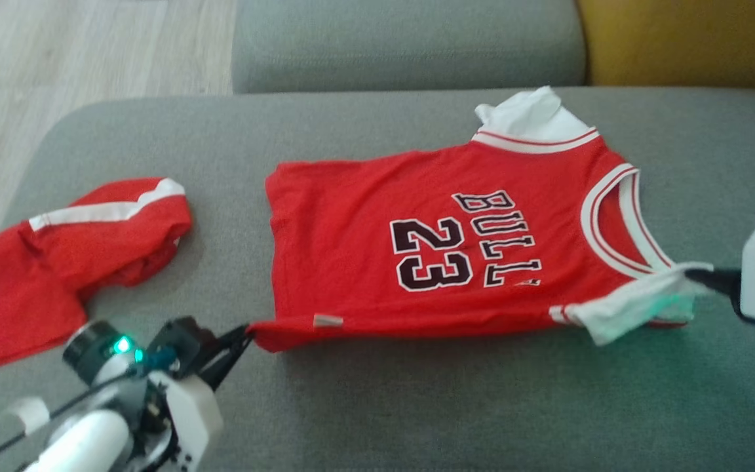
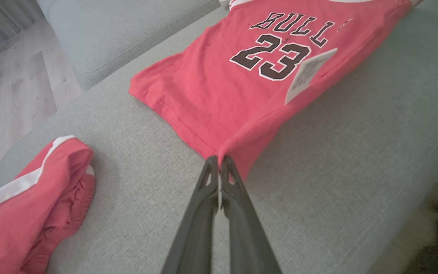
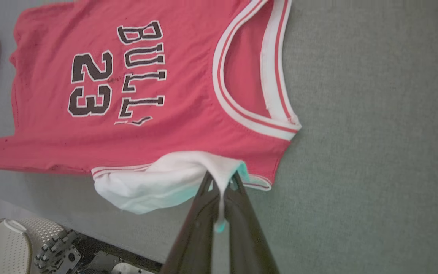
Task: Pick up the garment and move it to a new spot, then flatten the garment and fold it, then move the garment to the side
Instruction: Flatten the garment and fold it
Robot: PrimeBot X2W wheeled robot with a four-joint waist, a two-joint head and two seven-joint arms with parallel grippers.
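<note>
Jersey [image 1: 417,249] is held by me at two ends. My left gripper [image 2: 219,161] is closed on its lower hem corner, and my right gripper [image 3: 221,180] is closed on its white sleeve [image 3: 154,186]. Between them the jersey lies mostly flat on the grey sofa cushion [image 1: 417,406], number 23 facing up. Red shorts [image 1: 56,262] lie crumpled near the jersey's hem side, not touching it.

Light was soft and even; the jersey [image 1: 351,262] cast a faint shadow. Head view was slightly blurred; wrist views bowed.
</note>
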